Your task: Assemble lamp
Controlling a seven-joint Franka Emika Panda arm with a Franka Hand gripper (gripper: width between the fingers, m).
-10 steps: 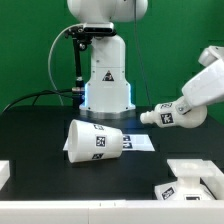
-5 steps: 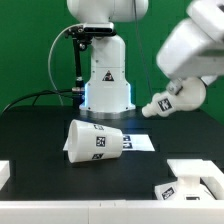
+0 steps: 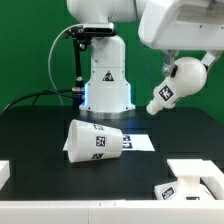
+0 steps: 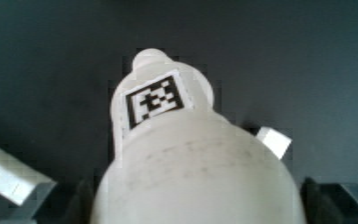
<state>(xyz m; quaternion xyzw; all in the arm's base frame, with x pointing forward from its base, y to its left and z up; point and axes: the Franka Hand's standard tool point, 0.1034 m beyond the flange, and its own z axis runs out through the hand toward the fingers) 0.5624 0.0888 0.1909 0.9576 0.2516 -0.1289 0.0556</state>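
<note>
Three lamp parts show in the exterior view. The bulb (image 3: pixel 166 93) hangs in the air at the exterior view's right, well above the black table (image 3: pixel 40 130). It is carried by the gripper (image 3: pixel 186 68), whose jaws close on its round head. The narrow end points down and toward the exterior view's left. You may read that tilt as a carry posture: the narrow end leads, presumably so it can be brought to the base. You see the shade (image 3: pixel 95 140) lying on its side near the table's middle, its wider end seemingly toward the exterior view's left and one tag facing the camera. It partly covers the marker board (image 3: pixel 138 143) behind it. The base (image 3: pixel 195 178) lies flat near the front edge at the exterior view's right, apart from both other parts, with nothing standing on it — judged from that, no join has yet been made.

Wrist view. You look along the bulb from its thick end to its narrow tip, which points away from the camera over the dark table. Dark fingers (image 4: pixel 275 141) show at either side of the white body, close against it — the jaws stand at the bulb's own width, not wide. The bulb is smooth white plastic, tapering toward the tip, with one black-and-white square tag on the neck. Neither shade nor base appears here.
</note>
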